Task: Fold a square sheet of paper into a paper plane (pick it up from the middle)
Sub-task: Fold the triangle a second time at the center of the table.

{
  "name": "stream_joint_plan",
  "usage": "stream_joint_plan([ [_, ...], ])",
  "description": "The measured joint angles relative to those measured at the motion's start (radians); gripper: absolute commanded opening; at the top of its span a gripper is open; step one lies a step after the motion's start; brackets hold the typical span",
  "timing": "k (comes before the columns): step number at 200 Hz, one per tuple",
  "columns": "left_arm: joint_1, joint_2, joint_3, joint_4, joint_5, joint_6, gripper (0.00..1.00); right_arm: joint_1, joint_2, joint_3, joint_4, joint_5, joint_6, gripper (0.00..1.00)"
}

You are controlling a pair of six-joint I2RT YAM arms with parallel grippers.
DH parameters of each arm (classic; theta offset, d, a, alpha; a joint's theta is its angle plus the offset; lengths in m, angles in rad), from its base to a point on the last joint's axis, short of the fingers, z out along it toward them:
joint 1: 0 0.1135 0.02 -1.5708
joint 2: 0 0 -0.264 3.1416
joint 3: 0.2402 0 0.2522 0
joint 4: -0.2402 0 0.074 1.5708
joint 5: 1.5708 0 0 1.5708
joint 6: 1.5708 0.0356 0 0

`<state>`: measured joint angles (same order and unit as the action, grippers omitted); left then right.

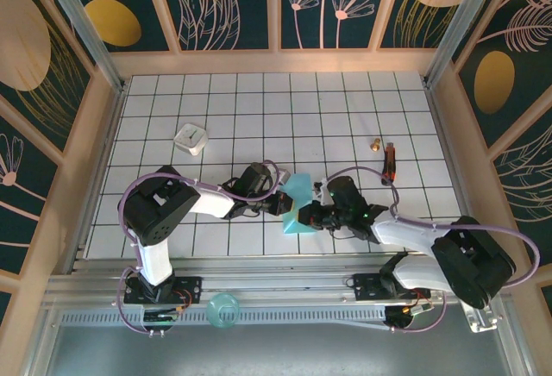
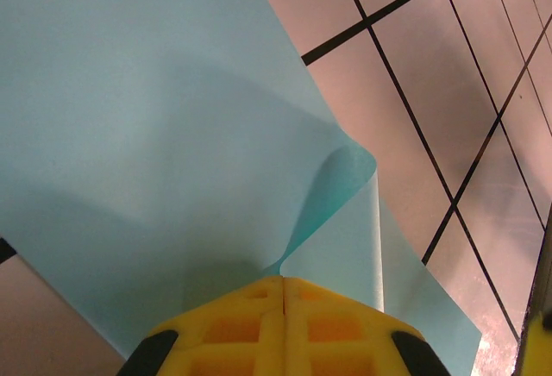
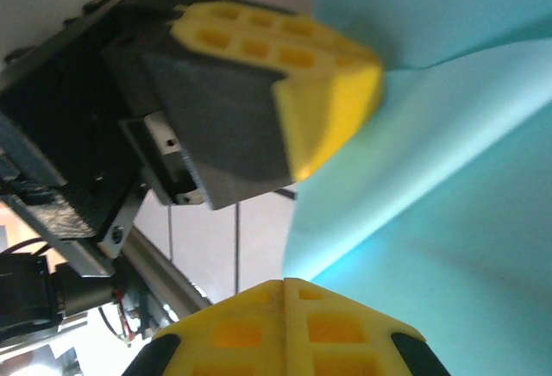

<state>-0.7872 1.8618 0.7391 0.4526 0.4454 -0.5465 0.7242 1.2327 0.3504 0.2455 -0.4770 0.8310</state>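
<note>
Light-blue square sheet of paper (image 1: 299, 204) curled at centre near side of gridded table (image 1: 345, 117), left gripper (image 1: 280, 199) jaws closed on its left edge, right gripper (image 1: 317, 212) jaws closed on its right edge, white block (image 1: 191, 138) far left.

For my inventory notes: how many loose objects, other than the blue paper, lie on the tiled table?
3: white square block back left; small brass piece and dark red tool back right. Others may be hidden.
</note>
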Motion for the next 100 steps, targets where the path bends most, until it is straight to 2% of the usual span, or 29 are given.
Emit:
stream_joint_plan([
  [45, 0.0, 0.0, 0.0, 0.0, 0.0, 0.0, 0.0, 0.074, 0.103, 0.002, 0.126, 0.031, 0.063, 0.0],
  [100, 0.0, 0.0, 0.0, 0.0, 0.0, 0.0, 0.0, 0.103, 0.195, 0.038, 0.185, 0.035, 0.074, 0.0],
])
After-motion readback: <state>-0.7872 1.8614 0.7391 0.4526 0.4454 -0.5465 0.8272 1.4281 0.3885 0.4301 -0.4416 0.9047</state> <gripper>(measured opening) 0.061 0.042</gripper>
